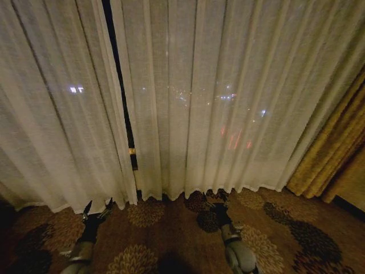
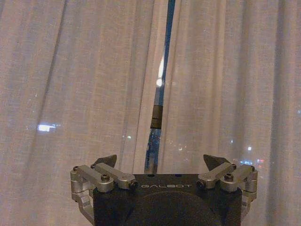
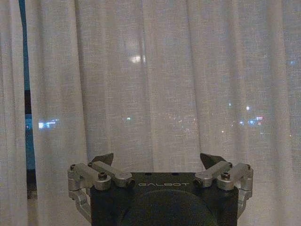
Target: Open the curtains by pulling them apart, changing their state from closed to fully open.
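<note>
Two sheer curtains (image 1: 228, 97) hang nearly closed, a narrow dark gap (image 1: 122, 91) between them. Left hand (image 1: 97, 209) and right hand (image 1: 215, 200) wait low, fingers spread, empty. Loose weave may slip or snag when pinched.

black housing (GALBOT lettering) | silver screwed linkages | dark pointed jaws

Curtains (image 1: 199, 97) hang ahead, left gripper (image 1: 97, 210) and right gripper (image 1: 215, 201) below them.
</note>
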`<state>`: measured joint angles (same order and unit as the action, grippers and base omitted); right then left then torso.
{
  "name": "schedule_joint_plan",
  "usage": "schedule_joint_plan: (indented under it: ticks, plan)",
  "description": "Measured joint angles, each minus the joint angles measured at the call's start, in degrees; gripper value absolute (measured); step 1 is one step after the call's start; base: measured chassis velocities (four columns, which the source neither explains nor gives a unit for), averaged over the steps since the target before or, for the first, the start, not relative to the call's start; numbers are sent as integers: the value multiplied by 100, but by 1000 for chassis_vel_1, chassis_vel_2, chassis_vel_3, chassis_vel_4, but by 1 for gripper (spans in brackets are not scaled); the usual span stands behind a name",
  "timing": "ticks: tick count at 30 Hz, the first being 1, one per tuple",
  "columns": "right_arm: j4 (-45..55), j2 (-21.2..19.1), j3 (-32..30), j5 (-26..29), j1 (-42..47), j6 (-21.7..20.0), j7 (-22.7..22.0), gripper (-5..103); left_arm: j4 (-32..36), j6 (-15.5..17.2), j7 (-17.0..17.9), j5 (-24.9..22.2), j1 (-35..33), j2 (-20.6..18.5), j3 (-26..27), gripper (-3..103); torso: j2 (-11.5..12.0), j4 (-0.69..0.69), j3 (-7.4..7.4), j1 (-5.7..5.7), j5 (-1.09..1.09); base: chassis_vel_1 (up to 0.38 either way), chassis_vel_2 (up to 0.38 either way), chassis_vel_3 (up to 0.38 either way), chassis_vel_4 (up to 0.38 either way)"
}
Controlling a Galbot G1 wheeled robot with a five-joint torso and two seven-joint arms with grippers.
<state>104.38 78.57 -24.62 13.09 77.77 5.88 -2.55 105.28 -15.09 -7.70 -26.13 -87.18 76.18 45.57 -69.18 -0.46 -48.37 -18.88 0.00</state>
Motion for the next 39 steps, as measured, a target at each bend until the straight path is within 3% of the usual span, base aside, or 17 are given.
schedule_joint_plan:
  ticks: [13, 19, 27, 39]
  plan:
    - [-26, 60, 11, -61, 12, 25, 35, 100, 0, 0, 0, 0, 0, 0, 0, 100, 0, 0, 0, 0, 0, 0, 0, 0, 0]
    - [-103, 63, -82, -99, -6, 142, 342, 100, 0, 0, 0, 0, 0, 0, 0, 100, 0, 0, 0, 0, 0, 0, 0, 0, 0]
    - [-151, 52, -62, -78, -20, 166, 377, 100, 0, 0, 0, 0, 0, 0, 0, 100, 0, 0, 0, 1, 0, -7, 5, 5, -7]
    - [-285, 5, -67, -42, -57, 240, 471, 100, 0, 0, 0, 0, 0, 0, 0, 100, -1, 0, 1, 1, 0, -151, 171, 157, -161]
